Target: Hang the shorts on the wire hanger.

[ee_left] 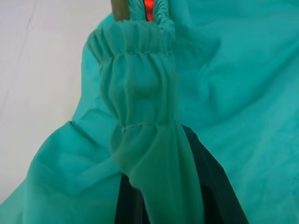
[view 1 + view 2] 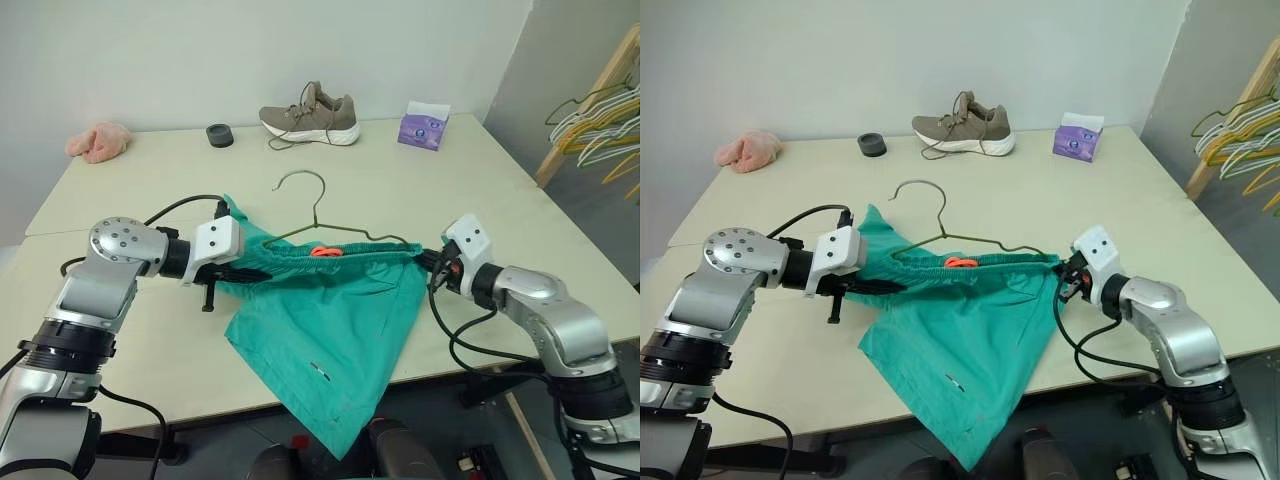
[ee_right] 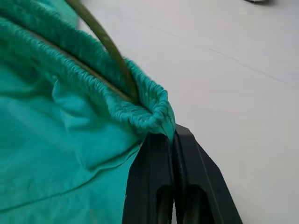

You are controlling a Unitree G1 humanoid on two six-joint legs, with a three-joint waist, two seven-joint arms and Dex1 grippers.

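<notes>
The shorts [image 2: 330, 320] are held stretched between the two grippers, above the front part of the table [image 2: 480, 190]. The left gripper [image 2: 243, 272] is closed on the left end of the waistband, and in the left wrist view the gathered elastic [image 1: 140, 88] is seen bunched over its black fingers [image 1: 219, 186]. The right gripper [image 2: 428, 260] is closed on the right end of the waistband; in the right wrist view its two fingers [image 3: 159, 186] are pressed together with the fabric edge pinched at their tips.

The hanger [image 2: 318, 215] is placed inside the waistband: its lower bar is covered by the fabric, while both shoulders and the hook are seen free above the shorts, toward the middle of the table. In the right wrist view the wire [image 3: 105, 44] is seen entering the waistband just beside the pinched corner. A small orange tag [image 2: 322, 251] is seen at the middle of the waistband. The legs of the shorts hang down over the front edge of the table.

Along the far edge a pink cloth [image 2: 98, 141] is lying near the left corner, then a black round thing [image 2: 219, 135], a shoe [image 2: 310, 114] and a purple tissue pack [image 2: 423, 127]. More hangers [image 2: 600, 125] are seen on a rack beyond the right edge.
</notes>
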